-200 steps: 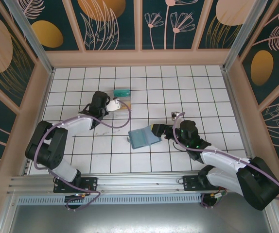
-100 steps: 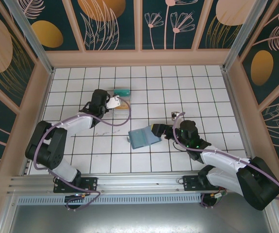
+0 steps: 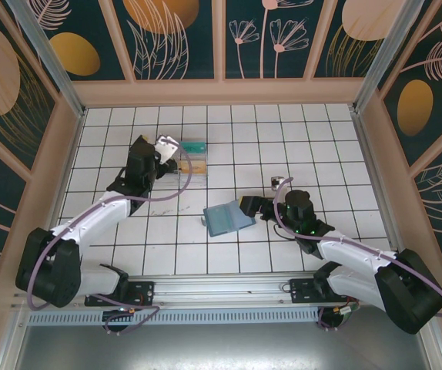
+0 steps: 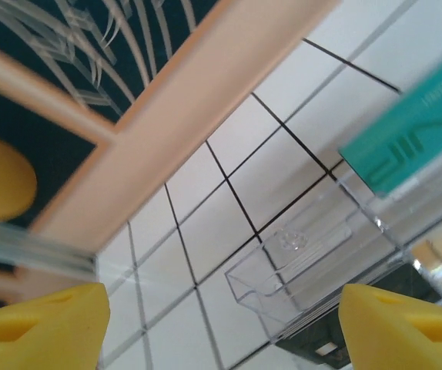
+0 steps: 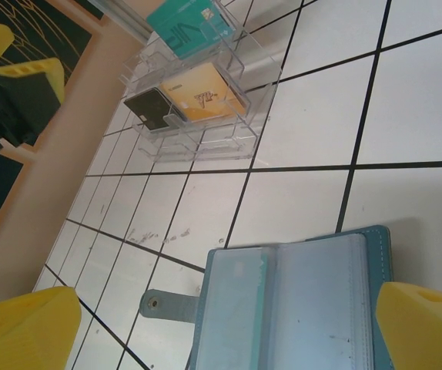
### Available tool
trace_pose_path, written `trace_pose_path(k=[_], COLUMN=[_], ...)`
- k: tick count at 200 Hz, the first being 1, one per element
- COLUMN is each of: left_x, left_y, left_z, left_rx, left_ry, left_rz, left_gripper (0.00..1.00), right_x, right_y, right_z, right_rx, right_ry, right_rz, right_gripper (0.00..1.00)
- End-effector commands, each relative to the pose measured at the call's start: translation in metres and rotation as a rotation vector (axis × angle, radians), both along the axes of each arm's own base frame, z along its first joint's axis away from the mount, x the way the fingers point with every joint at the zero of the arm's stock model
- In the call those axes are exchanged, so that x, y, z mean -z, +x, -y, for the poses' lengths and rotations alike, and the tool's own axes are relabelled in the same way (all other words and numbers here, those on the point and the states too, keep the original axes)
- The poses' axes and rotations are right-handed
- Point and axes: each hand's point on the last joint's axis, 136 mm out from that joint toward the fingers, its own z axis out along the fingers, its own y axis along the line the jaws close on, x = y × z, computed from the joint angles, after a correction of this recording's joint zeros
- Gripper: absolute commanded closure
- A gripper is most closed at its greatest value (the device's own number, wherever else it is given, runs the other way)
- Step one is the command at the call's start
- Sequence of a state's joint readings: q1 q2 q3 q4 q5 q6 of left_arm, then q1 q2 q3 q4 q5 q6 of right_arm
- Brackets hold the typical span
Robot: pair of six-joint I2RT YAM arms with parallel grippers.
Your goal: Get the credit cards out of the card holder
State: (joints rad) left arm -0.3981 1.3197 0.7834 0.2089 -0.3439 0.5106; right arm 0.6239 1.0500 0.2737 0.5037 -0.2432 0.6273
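Note:
The slate-blue card holder [image 3: 227,218] lies open on the white tiles, its clear sleeves [image 5: 298,301] facing up and its snap tab [image 5: 153,304] sticking out to the left. My right gripper [image 3: 250,206] is open at the holder's right edge, and its yellow fingers [image 5: 421,324] straddle the holder without touching it. The teal card [image 5: 190,27], orange-tan card [image 5: 204,94] and black card [image 5: 150,108] sit in the clear plastic box [image 3: 192,158]. My left gripper [image 3: 167,146] hovers open beside the box's left end [image 4: 313,262], holding nothing.
The small metallic object [image 3: 276,183] just behind my right gripper is part of its wrist mount. The wooden wall base [image 4: 205,100] runs close behind the clear box. Open tiles stretch between the box and the card holder.
My left arm has moved up, raising its gripper beside the box's left end. The right arm and card holder have not moved.

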Motion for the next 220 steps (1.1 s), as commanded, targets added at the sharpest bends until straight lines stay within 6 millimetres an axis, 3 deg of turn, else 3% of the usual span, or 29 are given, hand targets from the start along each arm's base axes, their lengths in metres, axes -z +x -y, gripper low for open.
trace_pose_path(k=[1,34,75,91,133,142,180,183,194,220], left_x=[-0.005,0.016,-0.006,-0.005,0.023,0.026,0.040,0.042,0.050,0.062], left_y=[0.006,0.004,0.013,0.021,0.042,0.045,0.060,0.062,0.067,0.080], left_z=[-0.019,-0.018,-0.034,-0.041,-0.067,-0.072,-0.086,-0.086,-0.088,-0.094], left_rx=[-0.262,-0.365,-0.488,-0.504,-0.543,-0.537,-0.522,-0.520,-0.526,-0.524], left_ry=[-0.311,-0.496,-0.718,-0.833,-1.123,-1.180,-1.323,-1.332,-1.346,-1.369], left_rz=[-0.015,-0.079,-0.003,-0.027,-0.113,-0.117,-0.128,-0.136,-0.161,-0.172], left_gripper=[0.20,0.20,0.17,0.18,0.19,0.20,0.35,0.36,0.37,0.40], right_x=[-0.008,-0.009,-0.024,-0.028,-0.034,-0.035,-0.008,-0.006,0.001,0.018], right_y=[0.005,0.013,0.034,0.053,0.113,0.125,0.169,0.179,0.194,0.223], right_z=[-0.002,-0.001,-0.016,-0.024,-0.045,-0.049,-0.067,-0.059,-0.059,-0.066], right_rx=[0.001,0.032,0.043,0.074,0.114,0.121,0.137,0.163,0.171,0.166], right_ry=[-0.021,-0.091,-0.089,-0.094,-0.061,-0.051,-0.034,-0.029,-0.012,0.023], right_rz=[0.033,0.064,0.059,0.038,-0.023,-0.027,-0.117,-0.124,-0.149,-0.208], right_gripper=[0.01,0.03,0.14,0.17,0.27,0.37,0.54,0.57,0.63,0.64])
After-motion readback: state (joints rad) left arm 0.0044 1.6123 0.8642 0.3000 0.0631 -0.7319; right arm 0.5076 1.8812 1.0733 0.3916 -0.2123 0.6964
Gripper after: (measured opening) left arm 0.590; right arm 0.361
